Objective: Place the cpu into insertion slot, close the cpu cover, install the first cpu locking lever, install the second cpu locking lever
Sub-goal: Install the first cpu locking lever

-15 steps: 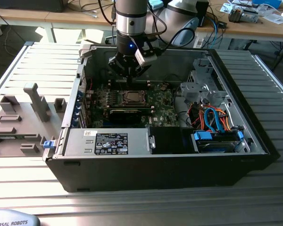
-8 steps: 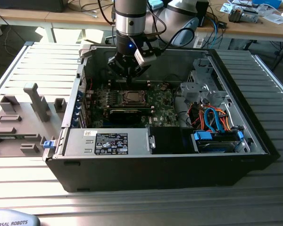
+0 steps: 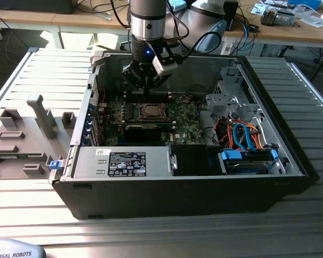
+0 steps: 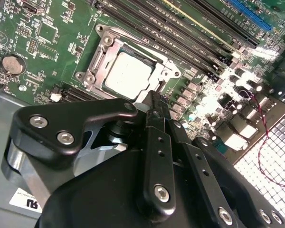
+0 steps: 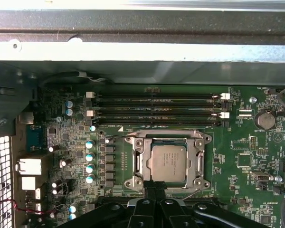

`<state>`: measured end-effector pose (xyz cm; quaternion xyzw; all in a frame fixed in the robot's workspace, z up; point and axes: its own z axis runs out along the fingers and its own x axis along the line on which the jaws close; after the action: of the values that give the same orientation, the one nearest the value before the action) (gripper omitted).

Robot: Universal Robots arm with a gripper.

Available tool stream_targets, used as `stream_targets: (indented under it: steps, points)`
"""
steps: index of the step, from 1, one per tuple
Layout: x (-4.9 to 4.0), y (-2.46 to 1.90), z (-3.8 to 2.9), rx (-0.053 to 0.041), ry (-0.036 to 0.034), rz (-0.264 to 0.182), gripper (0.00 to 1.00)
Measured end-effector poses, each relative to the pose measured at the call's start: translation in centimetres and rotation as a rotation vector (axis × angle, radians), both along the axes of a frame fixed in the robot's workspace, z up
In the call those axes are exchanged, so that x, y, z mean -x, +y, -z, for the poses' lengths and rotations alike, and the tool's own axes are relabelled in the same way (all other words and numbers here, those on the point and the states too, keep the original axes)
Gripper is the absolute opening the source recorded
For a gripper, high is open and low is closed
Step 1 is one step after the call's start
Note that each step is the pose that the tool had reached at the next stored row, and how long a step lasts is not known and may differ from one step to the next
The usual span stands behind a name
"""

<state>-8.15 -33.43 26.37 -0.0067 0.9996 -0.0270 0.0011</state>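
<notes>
Gripper fingers pressed together, empty, tips just beside cpu cover edge; cpu seated in socket beneath closed frame, likely for lever work.

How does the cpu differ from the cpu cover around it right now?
The cpu is a solid, dull silver-grey square; the cpu cover is a thin, shinier metal frame with a square opening. The cpu fills the middle of the socket; the cover runs round its edges, larger in outline. Both lie flat on the green board, in both wrist views.
</notes>
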Motion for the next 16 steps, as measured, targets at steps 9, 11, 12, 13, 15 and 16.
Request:
stream_targets:
  steps: [9, 11, 12, 13, 15, 16]
  points:
    - [0.21, 0.0, 0.01, -0.0001, 0.0, 0.0, 0.11]
    - [0.27, 0.0, 0.01, 0.0, 0.0001, 0.0, 0.11]
    - [0.28, 0.0, 0.01, 0.0, 0.0, 0.0, 0.11]
    - [0.29, 0.0, 0.02, -0.0001, 0.0, 0.0, 0.11]
    - [0.35, 0.0, 0.02, 0.0, 0.0, 0.0, 0.11]
    - [0.37, 0.0, 0.02, -0.0001, 0.0, 0.0, 0.11]
